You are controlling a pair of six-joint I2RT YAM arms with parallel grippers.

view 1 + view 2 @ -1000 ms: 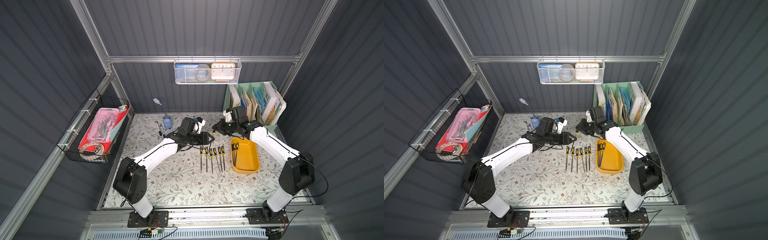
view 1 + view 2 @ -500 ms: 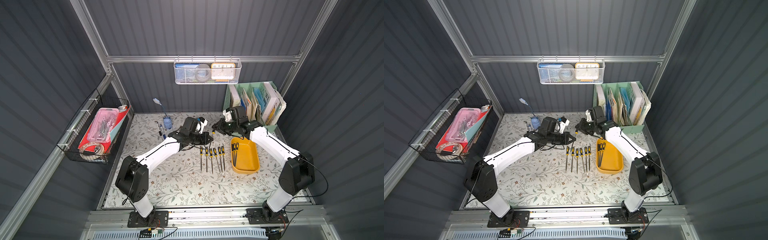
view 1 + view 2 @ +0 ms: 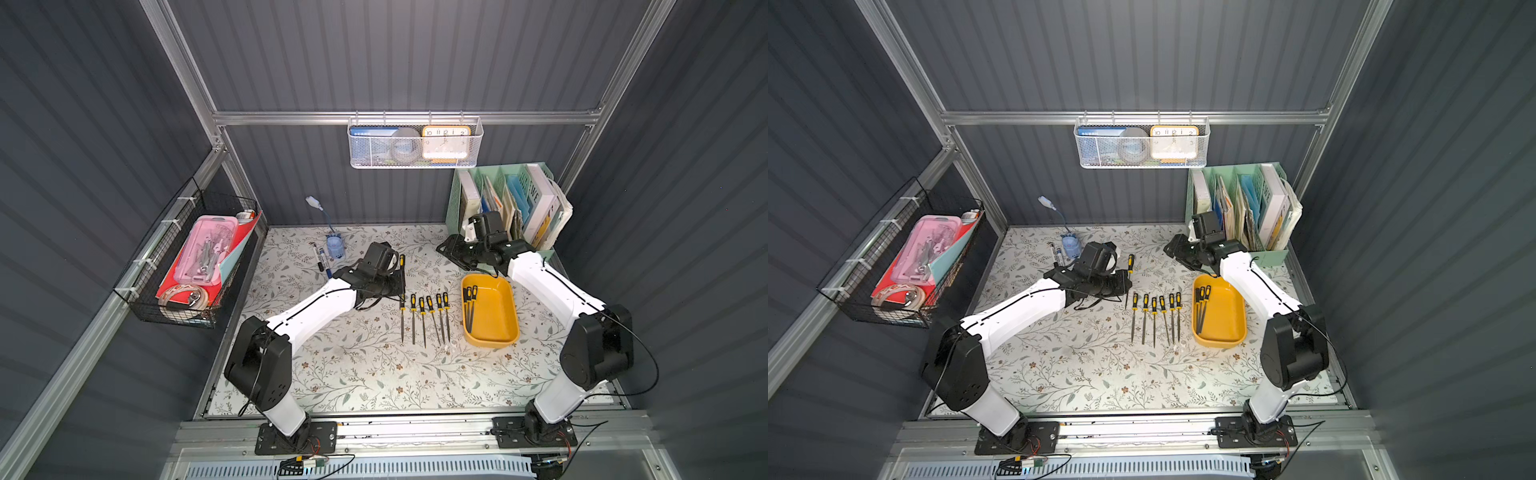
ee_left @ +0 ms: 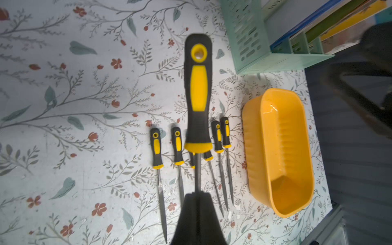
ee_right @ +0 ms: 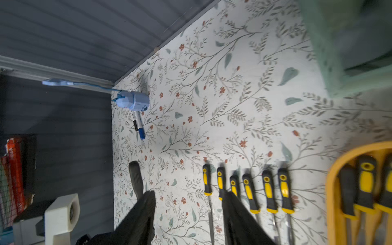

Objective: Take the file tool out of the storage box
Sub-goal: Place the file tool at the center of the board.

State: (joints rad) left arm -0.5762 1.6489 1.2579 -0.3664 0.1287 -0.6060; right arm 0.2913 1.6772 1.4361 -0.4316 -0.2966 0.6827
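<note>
**File tool in the left claw, clear of the storage box**

Top views: we note the left gripper [image 3: 401, 283] clamped on the file tool [image 3: 402, 262], whose handle points toward the back wall. It sits at the far end of a row of six files [image 3: 424, 316] lying on the floral mat [image 3: 353, 365]. The file tool is outside the storage box [image 3: 494, 328], beyond the row on the left arm's side. Three more files [image 3: 469, 305] lie in the box along the wall nearest the row. The right gripper [image 3: 448, 249] hovers near the mint-green organizer [image 3: 453, 199], behind the box.

Left wrist: we see the jaws pressed together on the metal shank, a little way from the black-and-yellow handle [image 4: 198, 91].

Right wrist: the view is mostly clear. The fingers [image 5: 146, 210] stand apart with mat and the blade of a file between them.
</note>
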